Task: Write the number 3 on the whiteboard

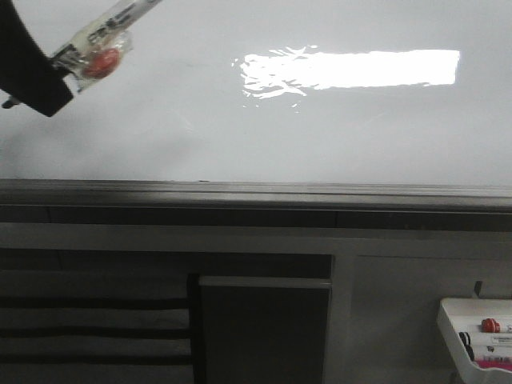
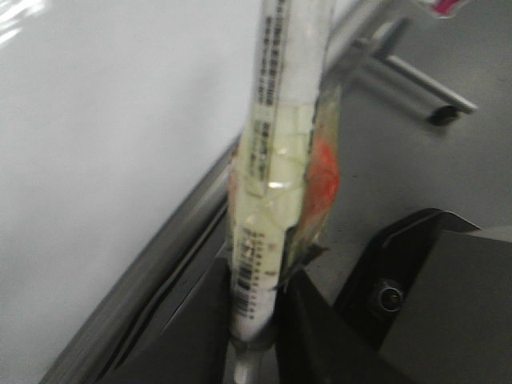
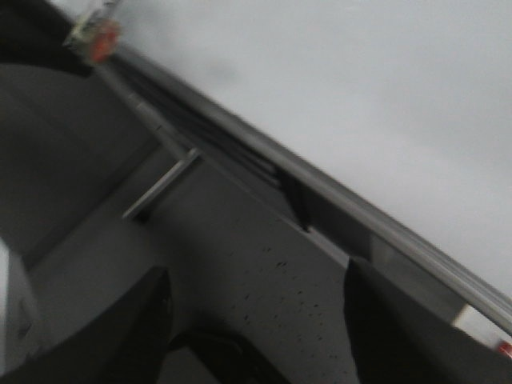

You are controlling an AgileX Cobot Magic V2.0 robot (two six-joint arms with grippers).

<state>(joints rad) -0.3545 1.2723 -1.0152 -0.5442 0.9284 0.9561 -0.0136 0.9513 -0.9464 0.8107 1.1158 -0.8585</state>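
Note:
The whiteboard (image 1: 240, 128) fills the upper half of the front view, glossy white-grey with a bright light reflection (image 1: 352, 68) and a grey edge rail (image 1: 256, 194). No number 3 shows on it in any view. My left gripper (image 1: 62, 70) is at the board's upper left, shut on a white marker (image 1: 104, 36) wrapped in clear tape with a red patch. In the left wrist view the marker (image 2: 272, 160) stands up from between the jaws of the left gripper (image 2: 256, 324), beside the whiteboard (image 2: 104, 160). My right gripper (image 3: 256, 316) is open and empty; the front view does not show it.
A small white tray (image 1: 474, 316) with a red-capped marker (image 1: 490, 325) hangs at the lower right, below the board. Under the rail are a grey wall and a dark panel (image 1: 264, 332). Dark horizontal slats (image 1: 88, 328) lie at the lower left.

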